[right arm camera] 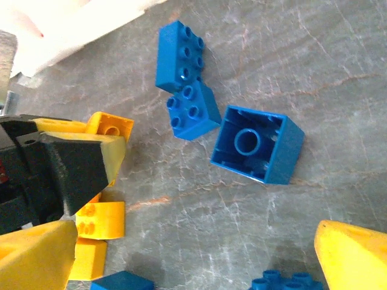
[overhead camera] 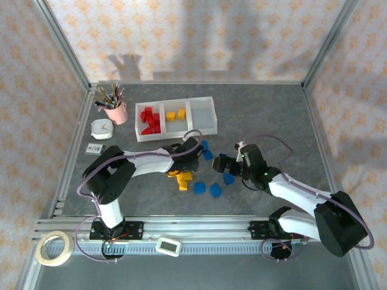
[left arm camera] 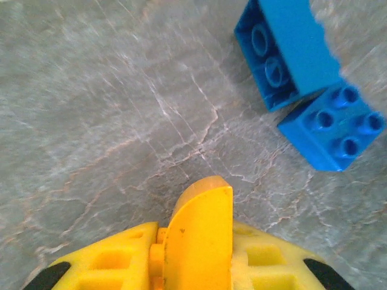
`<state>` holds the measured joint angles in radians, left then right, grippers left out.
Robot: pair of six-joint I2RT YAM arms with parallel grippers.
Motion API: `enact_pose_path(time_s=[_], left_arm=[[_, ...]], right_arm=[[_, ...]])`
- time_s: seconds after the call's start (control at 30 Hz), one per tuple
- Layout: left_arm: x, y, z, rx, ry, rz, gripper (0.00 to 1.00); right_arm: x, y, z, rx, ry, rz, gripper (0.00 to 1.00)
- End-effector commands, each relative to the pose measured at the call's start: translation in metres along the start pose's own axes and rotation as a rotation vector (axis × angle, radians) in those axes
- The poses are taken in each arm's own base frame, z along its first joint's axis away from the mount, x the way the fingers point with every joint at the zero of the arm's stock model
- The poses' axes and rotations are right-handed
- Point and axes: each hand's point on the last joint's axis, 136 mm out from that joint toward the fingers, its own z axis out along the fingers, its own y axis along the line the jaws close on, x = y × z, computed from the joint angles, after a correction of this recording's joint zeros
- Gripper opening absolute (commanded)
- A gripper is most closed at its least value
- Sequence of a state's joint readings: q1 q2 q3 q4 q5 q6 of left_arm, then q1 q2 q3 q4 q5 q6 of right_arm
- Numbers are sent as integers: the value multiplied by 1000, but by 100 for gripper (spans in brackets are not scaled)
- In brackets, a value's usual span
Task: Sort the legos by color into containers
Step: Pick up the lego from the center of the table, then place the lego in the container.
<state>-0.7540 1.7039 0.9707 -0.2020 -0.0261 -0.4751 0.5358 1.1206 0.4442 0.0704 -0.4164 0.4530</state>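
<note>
We see bright, even light; soft shadows fall on the back wall [overhead camera: 181,54], and the left wrist view blurs the blue bricks [left arm camera: 290,54] slightly

Containers [overhead camera: 202,116] at far-centre of table [overhead camera: 278,121]; legos [overhead camera: 149,121] in left & mid bins. Pencil cup [overhead camera: 116,112] just left of containers, clock [overhead camera: 101,128] on its near side. More legos scattered on table, near side of containers. Tape roll [overhead camera: 38,250] at near-left corner.
</note>
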Motion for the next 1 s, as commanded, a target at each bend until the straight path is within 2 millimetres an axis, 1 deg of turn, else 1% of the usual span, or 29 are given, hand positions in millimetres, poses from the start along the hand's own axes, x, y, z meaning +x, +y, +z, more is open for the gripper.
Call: enact_pose_path(time_s=[0.0,0.13,0.2,0.27,0.33,0.47,0.53,0.67,0.73,0.8,0.83,0.87,0.9,0.97], left_arm=[[-29,5,-27,33,-103,-110,21],[-60,19,-51,25,-183,-201,20],[-77,30,-58,5,-220,-232,19],[-92,41,-62,-36,-245,-256,19],[-109,54,-60,-77,-266,-284,19],[-140,73,-46,-133,-281,-332,19],[-153,79,-34,-145,-283,-348,19],[-172,89,-7,-188,-258,-347,19],[-178,96,11,-217,-231,-344,19],[-181,102,24,-245,-210,-343,20],[-182,103,29,-249,-203,-339,22],[-183,105,33,-259,-196,-336,29],[-182,109,36,-278,-187,-340,33],[-185,108,39,-281,-178,-329,39]], right_arm=[[-27,15,-7,-19,-77,-5,100],[-40,25,-7,-43,-108,-2,100],[-43,27,-5,-52,-116,5,100],[-48,31,-4,-62,-130,9,100],[-56,35,-3,-71,-147,16,100],[-69,41,-4,-82,-190,24,100],[-73,41,-5,-76,-210,27,100],[-74,38,1,-62,-207,32,100],[-75,39,2,-65,-206,33,100],[-76,40,2,-66,-206,32,100],[-77,40,2,-66,-209,30,100],[-77,40,1,-63,-211,28,100],[-79,40,1,-62,-216,26,100],[-79,40,1,-60,-215,22,100]])
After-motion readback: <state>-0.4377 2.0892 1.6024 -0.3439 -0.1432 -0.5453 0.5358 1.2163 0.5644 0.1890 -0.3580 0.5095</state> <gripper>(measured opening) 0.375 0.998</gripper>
